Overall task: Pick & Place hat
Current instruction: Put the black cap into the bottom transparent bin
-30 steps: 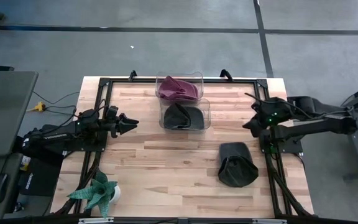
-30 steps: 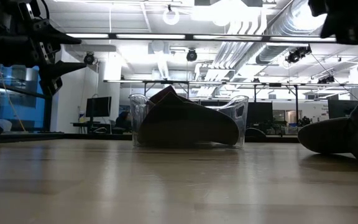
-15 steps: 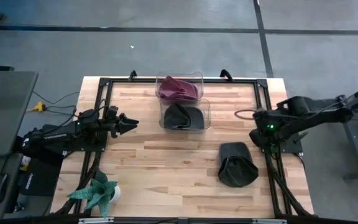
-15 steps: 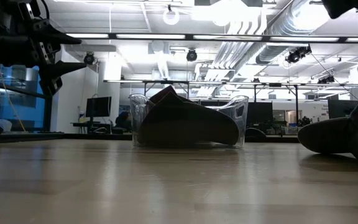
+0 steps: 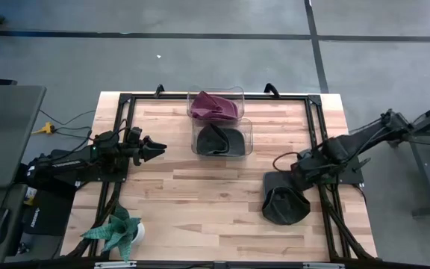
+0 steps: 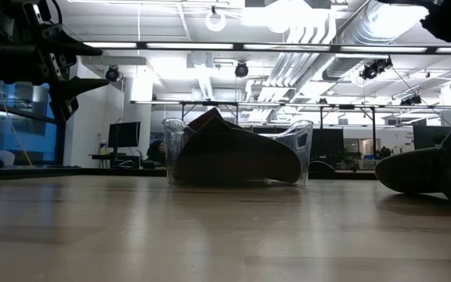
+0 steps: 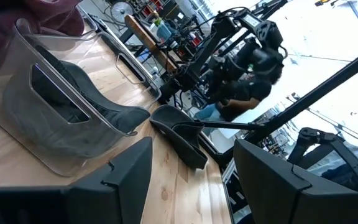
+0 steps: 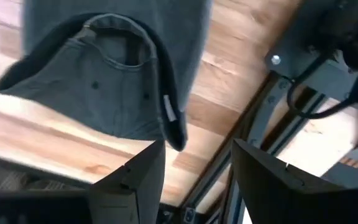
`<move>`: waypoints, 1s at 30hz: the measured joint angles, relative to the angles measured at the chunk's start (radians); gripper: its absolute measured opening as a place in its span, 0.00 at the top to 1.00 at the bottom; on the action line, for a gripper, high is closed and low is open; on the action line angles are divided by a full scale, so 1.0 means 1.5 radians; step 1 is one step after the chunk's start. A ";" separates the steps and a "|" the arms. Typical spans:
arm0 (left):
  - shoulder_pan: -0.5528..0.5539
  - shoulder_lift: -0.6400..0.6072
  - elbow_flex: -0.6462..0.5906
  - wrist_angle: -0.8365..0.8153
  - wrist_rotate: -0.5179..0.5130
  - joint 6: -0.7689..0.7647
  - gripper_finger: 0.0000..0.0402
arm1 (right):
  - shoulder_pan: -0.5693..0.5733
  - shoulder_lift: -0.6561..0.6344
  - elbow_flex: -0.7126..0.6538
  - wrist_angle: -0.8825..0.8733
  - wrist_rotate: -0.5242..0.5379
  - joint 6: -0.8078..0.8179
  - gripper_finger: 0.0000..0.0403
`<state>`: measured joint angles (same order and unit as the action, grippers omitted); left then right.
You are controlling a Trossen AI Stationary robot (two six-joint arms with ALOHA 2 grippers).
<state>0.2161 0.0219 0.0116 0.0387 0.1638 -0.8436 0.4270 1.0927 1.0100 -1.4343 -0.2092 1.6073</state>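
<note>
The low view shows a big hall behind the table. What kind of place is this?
Probably an open-plan lab or workshop: exposed silver ceiling ducts, rows of desks with dark computer monitors, and a pale wooden worktable framed in black metal rails, standing on a bare grey floor.

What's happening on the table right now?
The right gripper hangs open just above the loose dark grey cap lying on the wooden table, not gripping it. Two clear plastic bins already hold a dark cap and a maroon cap. The left gripper waits open at the table's left side.
</note>
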 joint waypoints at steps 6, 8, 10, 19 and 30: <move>0.000 0.000 0.000 0.000 0.000 0.000 0.46 | 0.043 0.063 0.000 0.047 -0.010 0.059 0.53; 0.000 0.000 0.000 0.000 0.000 0.000 0.46 | 0.056 0.078 0.000 0.053 -0.020 0.063 0.50; 0.000 0.000 0.000 0.000 0.000 0.000 0.46 | 0.066 0.094 0.000 0.063 -0.023 0.065 0.45; 0.000 0.000 0.000 0.000 0.000 0.000 0.46 | 0.080 0.154 0.000 0.095 -0.024 0.070 0.25; 0.000 0.000 0.000 0.000 0.000 0.000 0.46 | 0.079 0.162 -0.060 0.213 -0.047 0.083 0.21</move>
<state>0.2160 0.0216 0.0114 0.0387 0.1639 -0.8439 0.5453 1.3361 0.9205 -1.1153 -0.2790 1.7317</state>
